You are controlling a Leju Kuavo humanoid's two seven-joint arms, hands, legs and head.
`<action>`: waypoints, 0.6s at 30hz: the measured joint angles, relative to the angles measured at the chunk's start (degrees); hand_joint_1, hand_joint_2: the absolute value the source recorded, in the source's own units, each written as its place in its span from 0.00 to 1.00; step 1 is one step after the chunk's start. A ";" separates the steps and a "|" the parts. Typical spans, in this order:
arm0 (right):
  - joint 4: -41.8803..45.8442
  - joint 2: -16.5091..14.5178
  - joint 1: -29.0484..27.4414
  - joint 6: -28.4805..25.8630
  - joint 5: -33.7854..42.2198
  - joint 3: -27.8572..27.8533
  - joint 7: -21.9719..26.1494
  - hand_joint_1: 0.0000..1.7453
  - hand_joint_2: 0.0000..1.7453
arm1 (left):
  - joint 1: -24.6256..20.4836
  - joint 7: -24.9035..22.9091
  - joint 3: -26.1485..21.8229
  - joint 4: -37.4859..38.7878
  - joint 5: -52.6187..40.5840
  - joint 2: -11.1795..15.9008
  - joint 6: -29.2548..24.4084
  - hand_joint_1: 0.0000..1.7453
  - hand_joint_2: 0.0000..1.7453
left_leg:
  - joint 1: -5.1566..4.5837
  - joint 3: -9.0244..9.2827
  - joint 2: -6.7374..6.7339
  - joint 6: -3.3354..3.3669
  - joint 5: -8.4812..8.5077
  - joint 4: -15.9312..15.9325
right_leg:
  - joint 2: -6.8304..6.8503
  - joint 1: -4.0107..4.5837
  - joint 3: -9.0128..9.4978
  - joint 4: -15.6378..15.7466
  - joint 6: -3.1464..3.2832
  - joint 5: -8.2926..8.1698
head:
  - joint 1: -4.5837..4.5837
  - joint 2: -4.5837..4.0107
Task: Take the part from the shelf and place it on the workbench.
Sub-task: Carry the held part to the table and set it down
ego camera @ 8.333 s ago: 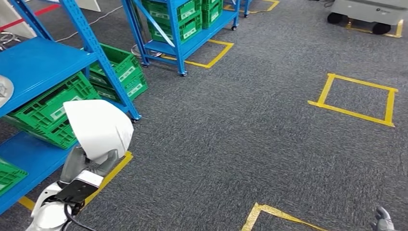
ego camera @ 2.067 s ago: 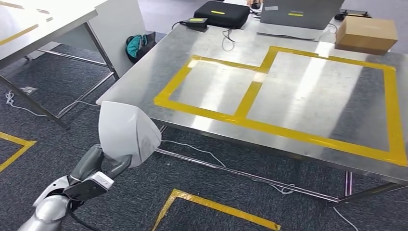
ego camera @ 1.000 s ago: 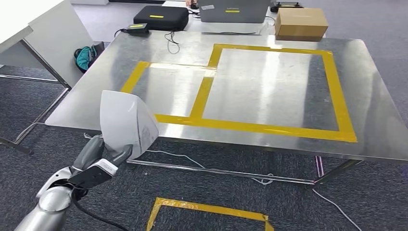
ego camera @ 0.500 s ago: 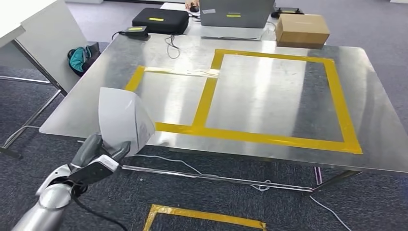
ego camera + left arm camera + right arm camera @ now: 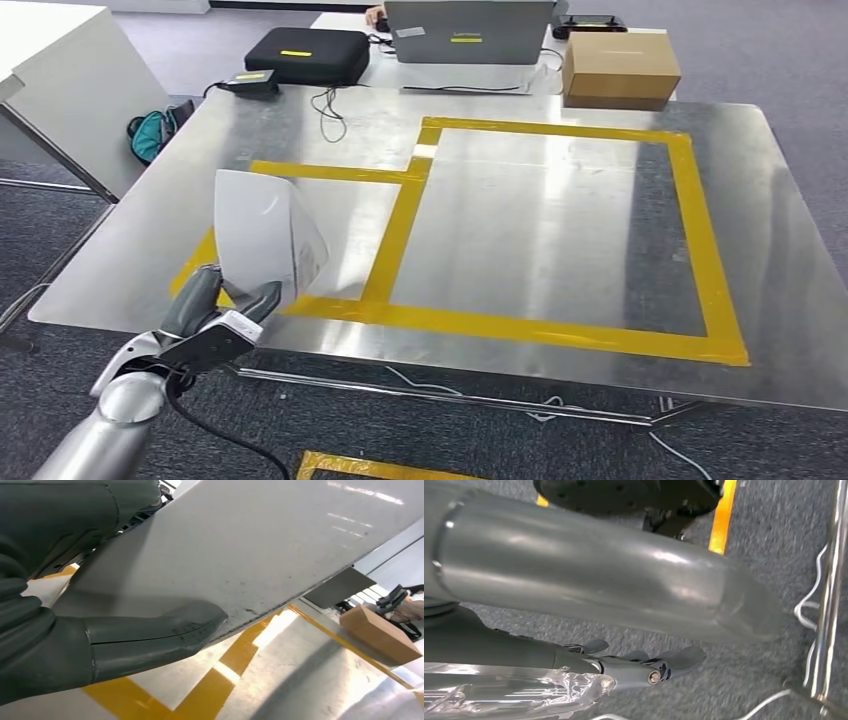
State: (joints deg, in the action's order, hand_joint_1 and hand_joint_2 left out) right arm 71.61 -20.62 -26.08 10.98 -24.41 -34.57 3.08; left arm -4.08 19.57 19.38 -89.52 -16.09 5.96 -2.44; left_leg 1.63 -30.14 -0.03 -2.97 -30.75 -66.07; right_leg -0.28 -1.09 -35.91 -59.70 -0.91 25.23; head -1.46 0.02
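Left robot hand [image 5: 215, 305] grips the white part [image 5: 265, 235], holding it above the table [image 5: 780, 200] near its front-left corner, so only setting it down appears to remain.

Beyond the far edge of the yellow tape [image 5: 560, 330] outline, a cardboard box [image 5: 620, 68] is seen, with a grey laptop [image 5: 468, 32] just beside it and a black case [image 5: 307, 55] further along. A teal bag [image 5: 150, 133] lies on the grey carpet [image 5: 60, 205].
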 joint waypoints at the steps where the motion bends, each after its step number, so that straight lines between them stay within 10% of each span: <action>1: -0.02 -0.01 0.00 0.02 0.00 0.02 0.00 0.00 0.00 | 0.02 0.00 0.03 0.10 0.01 -0.02 0.00 1.00 1.00 | -0.11 -2.87 0.00 0.04 -1.25 -3.50 | -0.11 0.04 0.75 0.37 0.28 0.44 | 0.03 0.00; 3: -0.07 -0.03 -0.02 0.04 0.00 0.05 0.00 0.00 0.00 | 0.08 -0.01 0.04 0.34 0.01 -0.02 0.01 1.00 1.00 | -0.37 -7.28 0.01 0.32 -5.40 -7.03 | -0.46 0.18 2.47 0.87 0.57 1.51 | 0.09 -0.01; 5: -0.11 -0.04 -0.06 0.04 0.00 0.05 0.00 0.00 0.00 | 0.10 -0.01 0.08 0.48 0.01 -0.02 0.00 1.00 1.00 | -0.70 -8.96 0.01 0.90 -6.09 -5.08 | -0.84 0.34 4.43 1.06 0.65 2.86 | 0.13 -0.01; 9: -0.22 -0.07 -0.08 0.05 0.00 0.04 -0.02 0.00 0.00 | 0.16 -0.03 0.14 0.63 0.01 0.06 -0.01 1.00 1.00 | -1.75 -8.58 0.01 2.51 6.22 6.03 | -1.36 0.75 7.14 1.22 -0.01 5.87 | 0.27 -0.02; 13: -0.23 -0.08 -0.01 0.06 0.00 0.11 -0.03 0.00 0.00 | 0.08 -0.08 0.18 0.69 -0.01 0.00 -0.04 1.00 1.00 | -1.55 -6.78 0.33 3.21 7.58 8.30 | -1.12 1.13 9.00 0.22 -1.12 6.58 | 0.12 -0.02; 15: -0.22 -0.08 0.19 0.05 0.01 0.15 -0.01 0.00 0.00 | -0.01 -0.07 0.20 0.70 0.00 -0.05 -0.09 1.00 1.00 | -1.42 -5.08 0.31 3.77 6.91 8.30 | -0.56 1.09 6.15 -4.97 -1.62 6.69 | -0.03 -0.04; 18: -0.23 -0.08 0.12 0.05 0.00 0.17 -0.02 0.00 0.00 | 0.12 -0.07 0.25 0.71 0.00 -0.10 -0.08 1.00 1.00 | -1.41 -2.85 0.37 4.13 4.79 8.30 | -0.21 1.01 -1.21 -14.21 -2.21 11.21 | -0.14 -0.03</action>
State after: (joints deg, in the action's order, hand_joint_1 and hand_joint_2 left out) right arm 71.38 -20.70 -25.96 11.03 -24.41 -34.39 3.06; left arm -3.96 19.50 19.63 -88.80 -16.09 5.86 -2.52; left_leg 0.22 -32.99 0.34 1.16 -25.96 -57.77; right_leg -0.50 -0.08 -37.12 -73.91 -3.11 36.44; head -1.60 -0.01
